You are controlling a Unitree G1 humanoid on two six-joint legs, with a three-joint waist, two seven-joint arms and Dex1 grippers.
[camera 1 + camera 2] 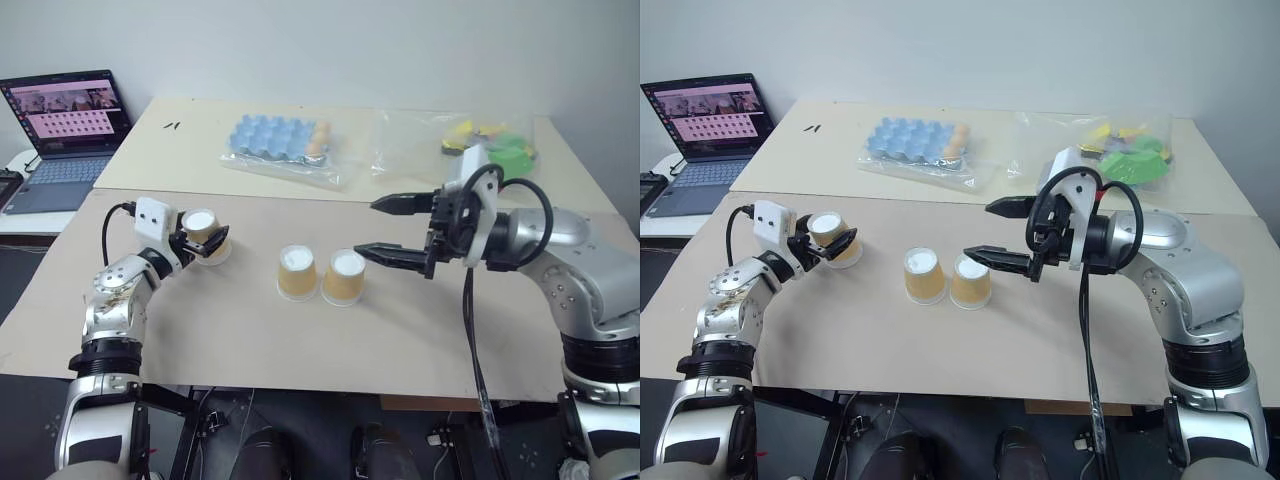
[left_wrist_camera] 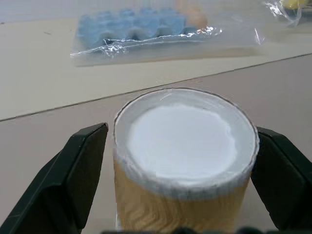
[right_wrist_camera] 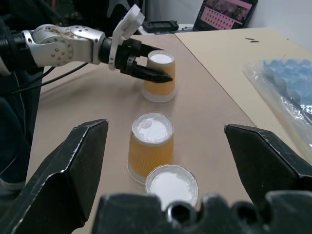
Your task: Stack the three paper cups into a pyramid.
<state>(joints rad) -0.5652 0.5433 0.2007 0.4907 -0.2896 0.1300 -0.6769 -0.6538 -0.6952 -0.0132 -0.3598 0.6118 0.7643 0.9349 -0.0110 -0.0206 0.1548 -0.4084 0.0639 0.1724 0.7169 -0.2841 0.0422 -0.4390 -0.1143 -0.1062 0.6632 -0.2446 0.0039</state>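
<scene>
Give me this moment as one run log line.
stage: reaching third cup | left gripper: open around lone cup | right gripper: open above paired cups | pyramid: not yet built

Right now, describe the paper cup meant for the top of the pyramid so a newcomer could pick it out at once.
Start at the brown tabletop nearest the robot, in front of the blue egg tray. Three upside-down tan paper cups stand there; two sit side by side in the middle. The one you want stands alone to their left, between the left gripper's open black fingers.
</scene>
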